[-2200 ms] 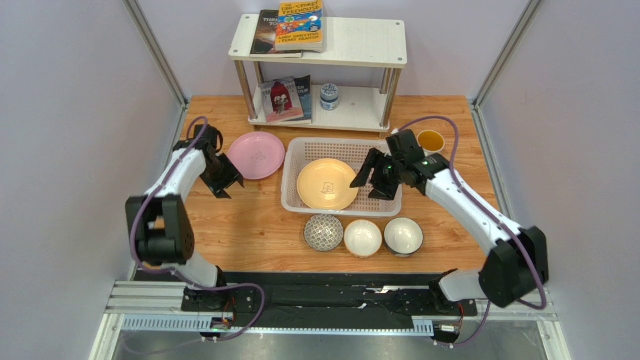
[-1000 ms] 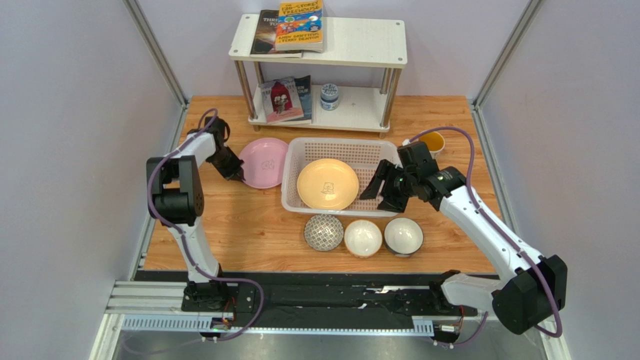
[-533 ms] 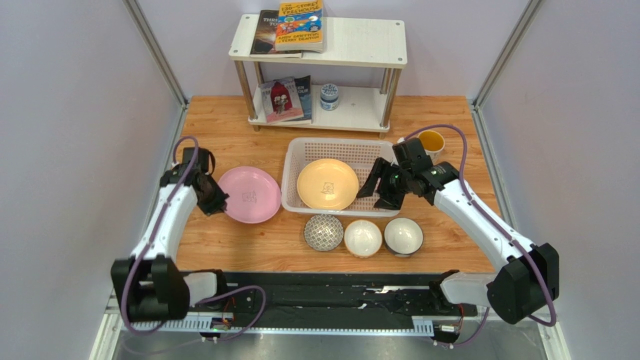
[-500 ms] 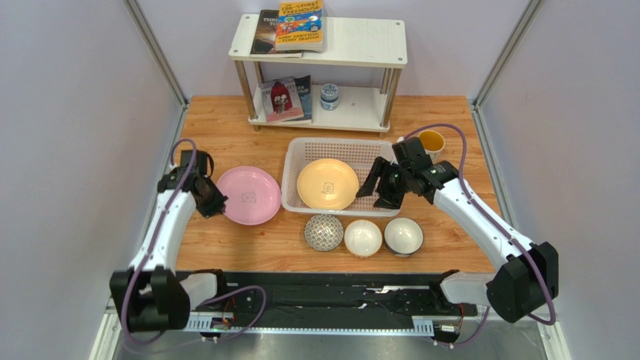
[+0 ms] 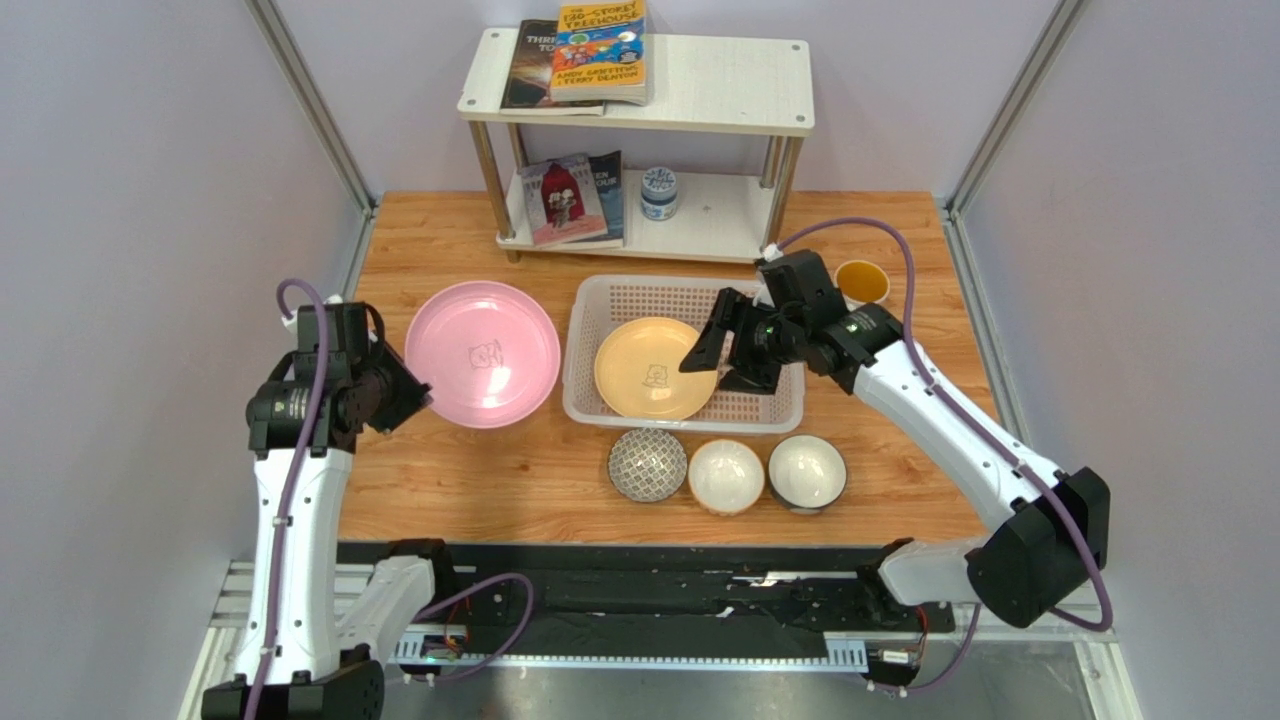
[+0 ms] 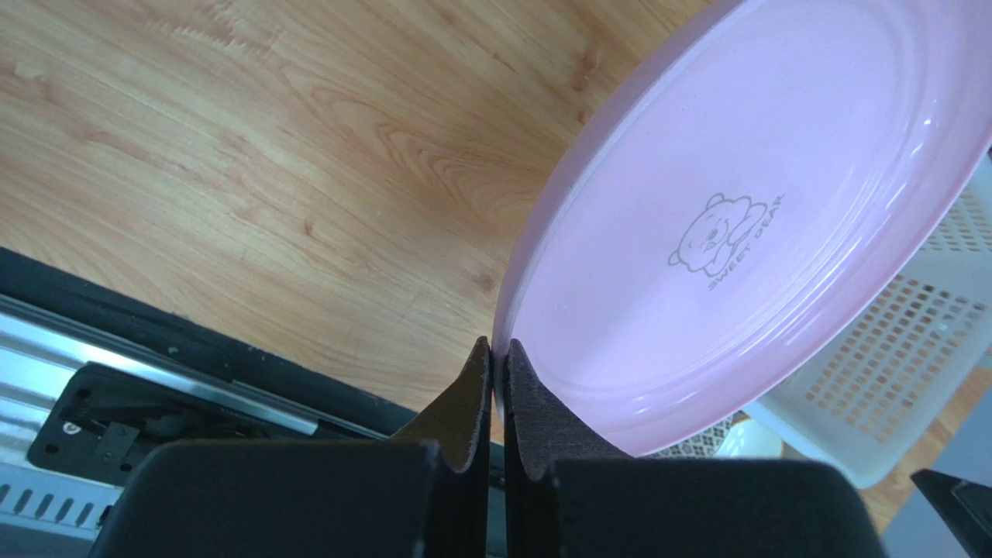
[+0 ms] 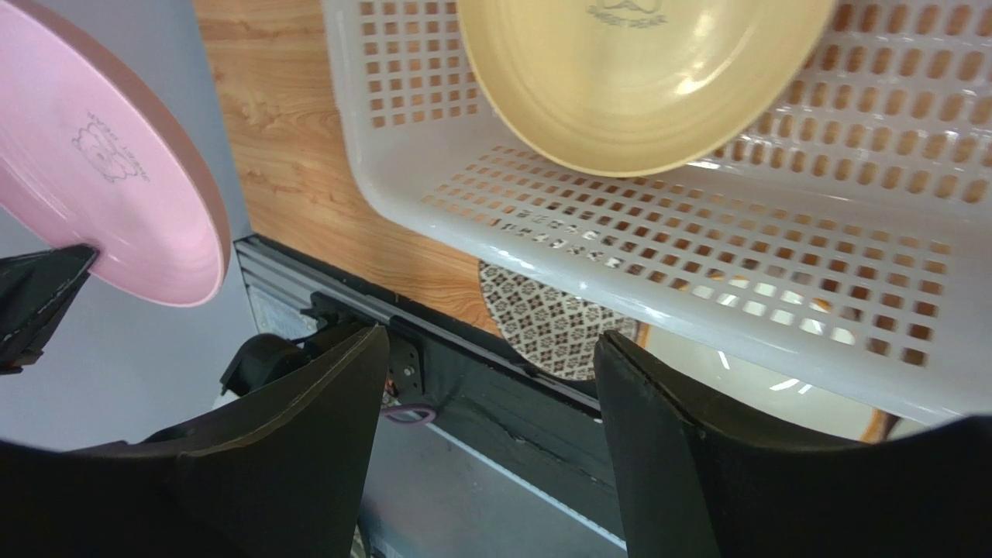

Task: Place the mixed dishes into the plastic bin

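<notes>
My left gripper (image 5: 406,393) is shut on the near-left rim of the pink plate (image 5: 481,354), which hangs tilted above the table left of the plastic bin (image 5: 601,308). In the left wrist view the fingertips (image 6: 497,349) pinch the pink plate's (image 6: 745,233) edge. A pale yellow plate (image 5: 654,369) lies in the bin. My right gripper (image 5: 736,353) hovers open and empty over the bin's right half. A grey patterned bowl (image 5: 646,465) and two white bowls (image 5: 726,476) (image 5: 807,471) stand in front of the bin. The mug (image 5: 863,281) stands at its right rear.
A white two-tier shelf (image 5: 706,90) with books stands at the back, a small blue-white jar (image 5: 658,192) on its lower tier. Grey walls close in both sides. The right wrist view shows the bin's wall (image 7: 652,267) and the patterned bowl (image 7: 547,331) below it.
The left arm has raised the pink plate off the table and tilted it. The right gripper has moved left over the bin and opened a little wider.
</notes>
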Tool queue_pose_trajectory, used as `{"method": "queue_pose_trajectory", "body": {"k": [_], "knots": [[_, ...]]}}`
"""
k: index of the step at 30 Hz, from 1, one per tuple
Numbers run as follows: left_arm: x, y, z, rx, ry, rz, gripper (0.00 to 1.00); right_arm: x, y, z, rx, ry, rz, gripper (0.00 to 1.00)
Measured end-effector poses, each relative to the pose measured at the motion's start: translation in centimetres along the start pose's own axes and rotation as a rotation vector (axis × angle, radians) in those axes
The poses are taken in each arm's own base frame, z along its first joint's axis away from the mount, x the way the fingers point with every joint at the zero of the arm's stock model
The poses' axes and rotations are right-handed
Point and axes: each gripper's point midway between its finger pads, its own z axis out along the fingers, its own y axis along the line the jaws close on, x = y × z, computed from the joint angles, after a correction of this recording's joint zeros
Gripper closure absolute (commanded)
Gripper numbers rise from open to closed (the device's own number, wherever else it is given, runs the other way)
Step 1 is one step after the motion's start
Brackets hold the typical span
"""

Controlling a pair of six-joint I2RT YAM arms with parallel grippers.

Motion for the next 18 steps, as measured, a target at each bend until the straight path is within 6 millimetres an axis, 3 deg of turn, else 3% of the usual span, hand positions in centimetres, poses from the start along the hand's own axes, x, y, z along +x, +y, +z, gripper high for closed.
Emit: {"method": "queue_pose_trajectory", "body": {"k": [4,9,18], "knots": [[0.4,-0.9,-1.1,0.051,0.020,0.003,1.00,0.9,2.8,0.7,-0.052,0.017,-0.051,0.27],[2.4,-1.4,-0.4,0.109,0.103,-0.007,1.00,3.1,6.5,2.4,-0.121,0.049,-0.080,0.27],[3.5,-1.5,-0.3,0.127,0.149,-0.009,1.00,6.8,10.6,5.2,-0.168,0.098,-0.104,0.27]]}}
